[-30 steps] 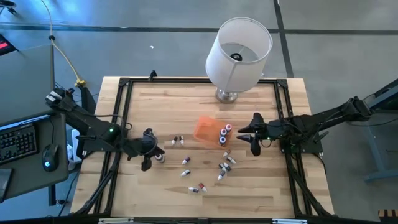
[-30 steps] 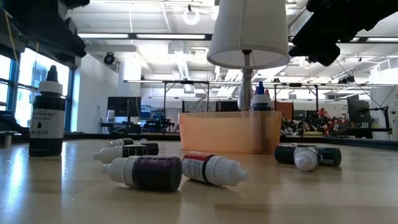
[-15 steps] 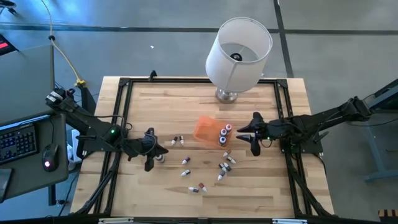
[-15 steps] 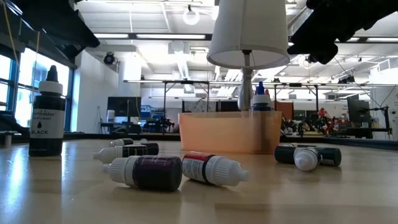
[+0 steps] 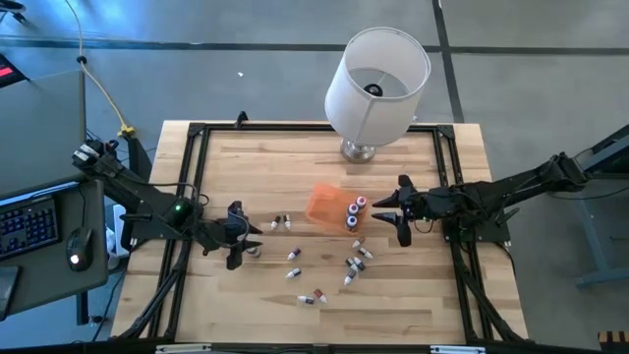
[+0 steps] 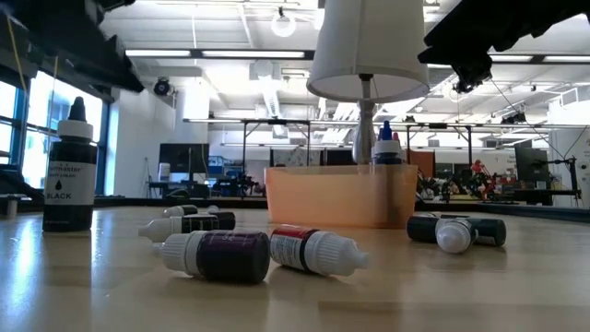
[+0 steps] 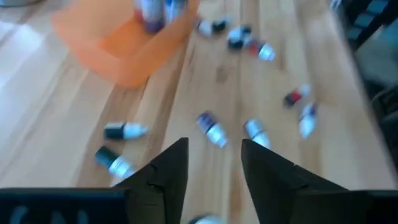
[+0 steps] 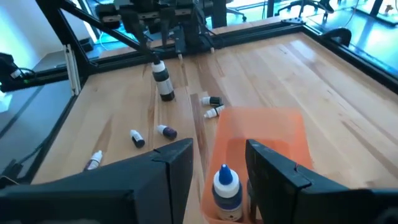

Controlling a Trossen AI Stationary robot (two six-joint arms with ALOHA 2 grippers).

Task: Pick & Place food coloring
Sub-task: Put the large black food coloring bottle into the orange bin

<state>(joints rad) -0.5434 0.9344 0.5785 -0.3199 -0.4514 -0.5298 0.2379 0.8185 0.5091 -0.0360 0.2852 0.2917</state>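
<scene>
Standing upright beside left gripper [image 5: 243, 243], jaws parted, empty: small black-capped plastic food-colouring bottle [image 8: 162, 81]; light, rigid, tippy; grip mid-body. Right gripper [image 5: 392, 211] part-open, empty, beside translucent orange plastic box [image 5: 325, 205].

Bright overhead light; left wrist view blurred, blue-tinted edges

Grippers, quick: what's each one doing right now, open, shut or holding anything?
Left gripper: open, empty, above the upright black bottle.
Right gripper: open, holding nothing, beside the orange box.
</scene>
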